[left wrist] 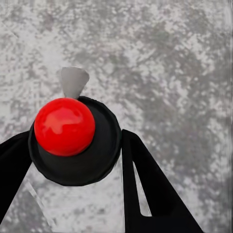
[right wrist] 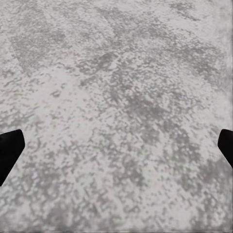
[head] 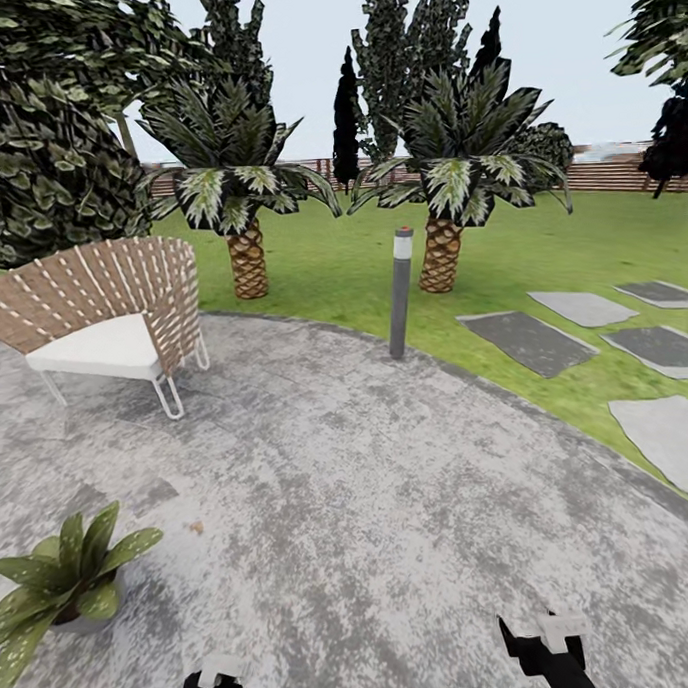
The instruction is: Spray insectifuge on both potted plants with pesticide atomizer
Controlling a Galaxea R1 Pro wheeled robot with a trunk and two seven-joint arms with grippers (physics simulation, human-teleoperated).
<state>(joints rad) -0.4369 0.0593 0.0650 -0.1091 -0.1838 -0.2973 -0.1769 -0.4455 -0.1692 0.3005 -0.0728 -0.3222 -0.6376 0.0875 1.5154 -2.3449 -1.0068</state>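
In the left wrist view the pesticide atomizer point(left wrist: 65, 127) is seen from above: a black round top with a glossy red dome and a pale nozzle. My left gripper point(left wrist: 73, 162) is shut on it, one black finger on each side. One potted plant point(head: 69, 581), broad green leaves in a pale pot, stands on the grey patio point(head: 371, 503) at the lower left, just left of my left gripper point(head: 211, 685). My right gripper point(head: 546, 655) hangs low over the paving; its fingertips point(right wrist: 9, 150) stand wide apart, open and empty.
A woven chair point(head: 103, 324) with a white seat stands at the left. A grey bollard lamp point(head: 401, 291) marks the patio's far edge. Two palm-like shrubs point(head: 243, 198) grow on the lawn beyond, stepping stones point(head: 529, 341) lie at the right, and a wooden fence point(head: 617, 177) runs behind.
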